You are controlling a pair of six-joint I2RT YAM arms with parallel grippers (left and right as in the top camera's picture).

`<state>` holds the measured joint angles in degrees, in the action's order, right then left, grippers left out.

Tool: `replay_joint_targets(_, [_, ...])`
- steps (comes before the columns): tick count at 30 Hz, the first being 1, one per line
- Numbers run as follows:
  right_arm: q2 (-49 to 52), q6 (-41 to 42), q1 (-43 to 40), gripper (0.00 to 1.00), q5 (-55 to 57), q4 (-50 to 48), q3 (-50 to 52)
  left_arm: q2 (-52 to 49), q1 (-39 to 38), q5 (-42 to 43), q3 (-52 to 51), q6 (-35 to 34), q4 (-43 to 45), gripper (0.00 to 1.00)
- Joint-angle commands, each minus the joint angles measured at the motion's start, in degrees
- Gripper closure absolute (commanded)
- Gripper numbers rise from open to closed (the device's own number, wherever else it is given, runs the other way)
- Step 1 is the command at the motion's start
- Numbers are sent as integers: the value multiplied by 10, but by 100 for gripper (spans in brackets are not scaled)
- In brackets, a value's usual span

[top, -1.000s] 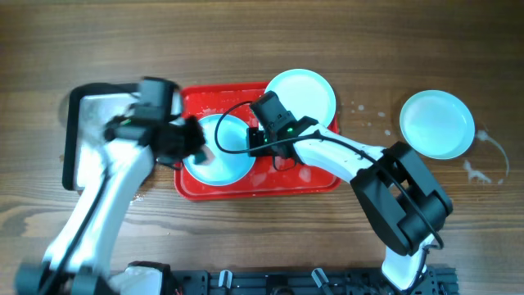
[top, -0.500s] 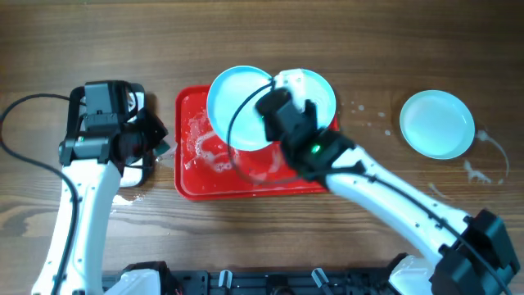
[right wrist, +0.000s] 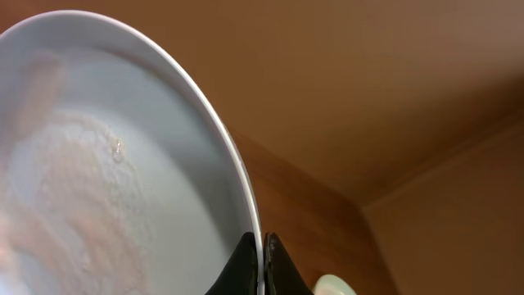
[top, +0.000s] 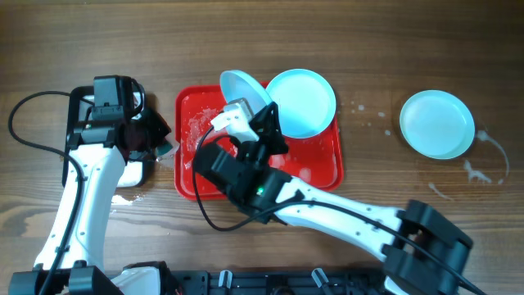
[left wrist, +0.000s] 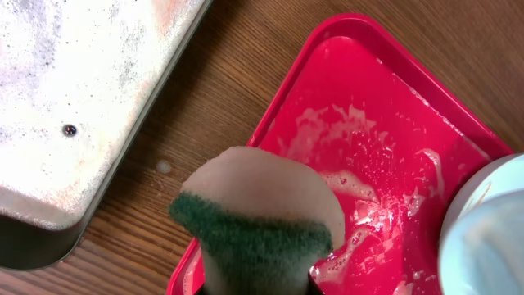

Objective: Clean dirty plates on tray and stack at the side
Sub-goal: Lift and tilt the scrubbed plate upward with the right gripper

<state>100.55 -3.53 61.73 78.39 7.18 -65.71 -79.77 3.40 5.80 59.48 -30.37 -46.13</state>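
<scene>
The wooden surface (top: 246, 33) carries the red tray (top: 323, 168) at its centre, with white suds (left wrist: 360, 205) streaked across the tray's left half, and a silver pan (left wrist: 82, 106) just to the tray's left. Of the 3 light-blue plates, 1 has just changed place. A second ago it lay flat in the tray under the sponge; now the lifted plate (top: 243, 88) hangs tilted on edge in the air over the tray's far rim. The right gripper (right wrist: 262, 262) is clamped on its rim, fingers pinched together with the plate's edge between them. The second plate (top: 303, 102) rests on the tray's far right corner, and the third plate (top: 436, 123) sits alone on the surface well to the right. The left gripper (top: 149, 139) has pulled back from the tray toward the pan and is closed on the green-and-tan sponge (left wrist: 258, 217). The scrubbing of this plate therefore looks finished, and the plate is being lifted and tilted over the tray. The right wrist view shows a pale film on the lifted plate's face, possibly leftover foam, though it is too blurred to be sure.
</scene>
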Motion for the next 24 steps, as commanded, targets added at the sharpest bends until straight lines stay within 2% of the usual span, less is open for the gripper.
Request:
replay_joint_targets(1, [42,-26,1,96,43,-4,0,-3,3,-7,2,-6,3,96])
replay_joint_targets(24, [59,-23,2,96,-18,-3,18,-3,3,-8,2,-6,14,96])
